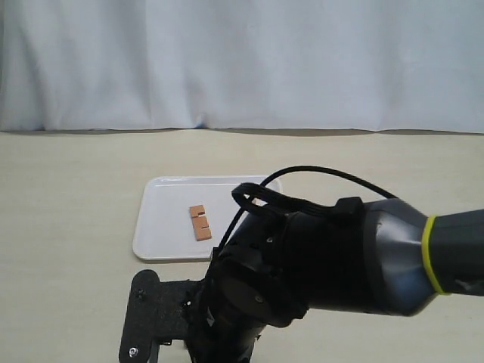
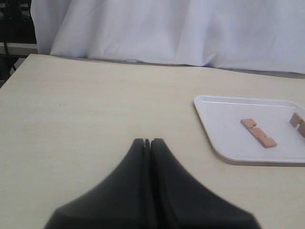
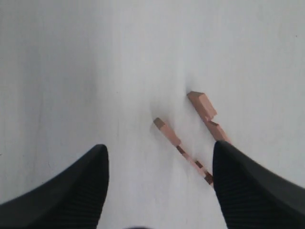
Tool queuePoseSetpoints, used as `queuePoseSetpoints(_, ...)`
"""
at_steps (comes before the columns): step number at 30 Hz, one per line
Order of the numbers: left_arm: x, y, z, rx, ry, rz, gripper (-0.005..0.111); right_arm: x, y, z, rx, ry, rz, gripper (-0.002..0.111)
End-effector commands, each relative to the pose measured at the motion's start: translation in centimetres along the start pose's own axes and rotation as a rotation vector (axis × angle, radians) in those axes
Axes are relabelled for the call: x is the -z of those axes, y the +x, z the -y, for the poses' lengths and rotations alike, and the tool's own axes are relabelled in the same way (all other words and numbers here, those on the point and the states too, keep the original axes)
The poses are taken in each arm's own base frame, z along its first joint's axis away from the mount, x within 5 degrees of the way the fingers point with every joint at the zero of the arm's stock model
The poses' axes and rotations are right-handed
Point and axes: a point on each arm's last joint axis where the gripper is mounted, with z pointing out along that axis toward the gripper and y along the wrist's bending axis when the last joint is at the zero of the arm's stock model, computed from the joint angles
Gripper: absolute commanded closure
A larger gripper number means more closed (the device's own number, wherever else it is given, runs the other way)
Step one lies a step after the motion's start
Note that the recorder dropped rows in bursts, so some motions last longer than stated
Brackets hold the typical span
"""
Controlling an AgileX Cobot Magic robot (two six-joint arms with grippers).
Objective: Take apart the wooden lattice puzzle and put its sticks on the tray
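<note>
We are looking at a pale, matte table (image 1: 68,227) with a white cloth (image 1: 242,60) hanging in soft folds along its far edge. The right arm (image 1: 378,257), a bulky grey and black body with a yellow-green ring and a looping black cable (image 1: 325,172), is filling the lower right of the exterior view. It is covering the near right part of the tray (image 1: 162,227), so there we are seeing only one stick (image 1: 200,222).

The tray is a smooth white rectangle with rounded corners and a low rim, lying flat at the middle of the table. The sticks are short, flat, reddish-brown wooden bars with square notches, and each one is lying loose on the tray or on the table in front of it.

In the left wrist view we are counting two, well apart: a whole stick (image 2: 259,133) and a cropped stick (image 2: 298,123) cut off by the frame edge. In the right wrist view we are counting two more lying side by side without touching: a thicker stick (image 3: 206,113) and a slimmer stick (image 3: 183,149). The thicker one's near end is hiding behind a finger. These two pairs are not the same sticks.

The right gripper (image 3: 160,148) is hanging over that pair with its ribbed black fingers spread wide and nothing between them. The left gripper (image 2: 149,141) is sitting over bare table, well apart from the tray, with its two smooth black fingers pressed together on nothing.
</note>
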Motion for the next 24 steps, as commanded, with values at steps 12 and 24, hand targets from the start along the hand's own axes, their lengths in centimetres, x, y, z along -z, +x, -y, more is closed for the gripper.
queuePoseSetpoints(12, 0.0, 0.0, 0.0, -0.005, 0.000, 0.009, 0.107, -0.9, 2.3, 2.3, -0.027, -0.007, -0.105, 0.048)
queuePoseSetpoints(24, 0.0, 0.0, 0.0, -0.005, 0.000, 0.007, 0.107, -2.6, 2.0, 2.2, 0.102, -0.018, -0.093, 0.048)
